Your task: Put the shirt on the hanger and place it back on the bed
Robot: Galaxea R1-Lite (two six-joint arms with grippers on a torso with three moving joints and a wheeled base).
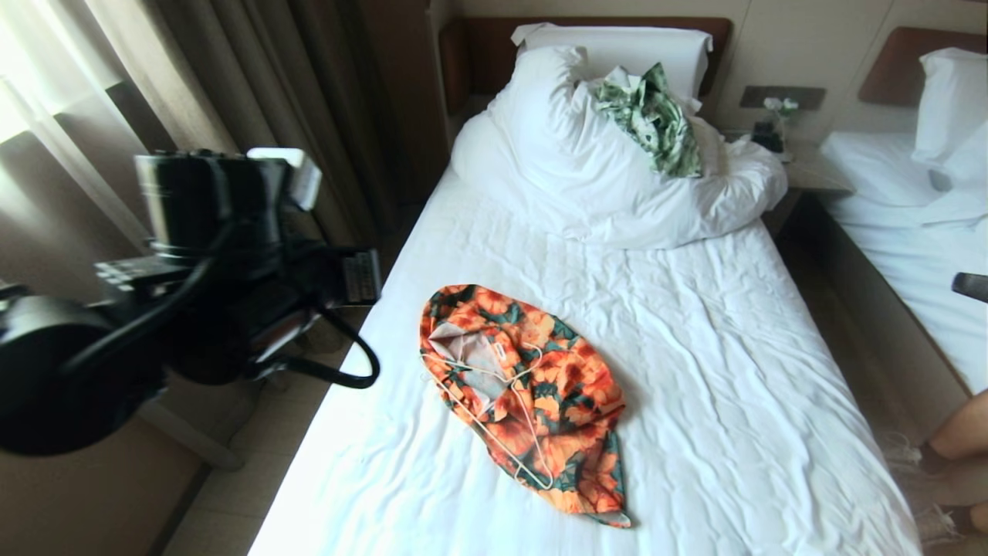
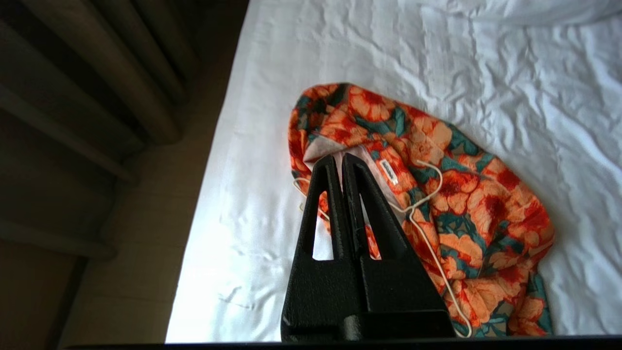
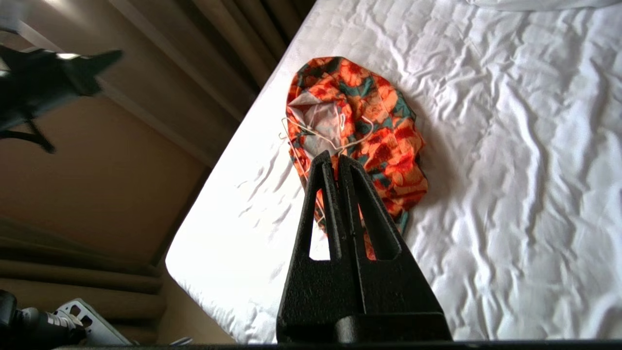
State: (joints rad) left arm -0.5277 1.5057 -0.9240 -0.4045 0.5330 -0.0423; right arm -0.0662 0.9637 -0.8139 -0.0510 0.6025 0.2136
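The orange-flowered shirt (image 1: 540,386) lies crumpled on the bed (image 1: 733,347), near its left edge. The thin cream hanger (image 1: 512,380) rests on it, partly tucked into the open collar, with the hook lying on the cloth. My left gripper (image 2: 339,158) hovers left of the shirt, by the bed's left edge, shut and holding nothing; the shirt (image 2: 466,204) and hanger (image 2: 411,211) lie to its right. My right gripper (image 3: 335,156) hangs higher, away from the shirt (image 3: 384,141) and hanger (image 3: 340,147), also shut and empty. The left arm (image 1: 193,270) fills the left of the head view.
A bunched white duvet (image 1: 602,185) and pillow (image 1: 617,46) lie at the headboard, with a green leaf-print cloth (image 1: 656,120) on top. Curtains (image 1: 231,77) hang to the left. A nightstand (image 1: 803,170) and second bed (image 1: 926,232) stand to the right. A person's leg (image 1: 965,432) shows bottom right.
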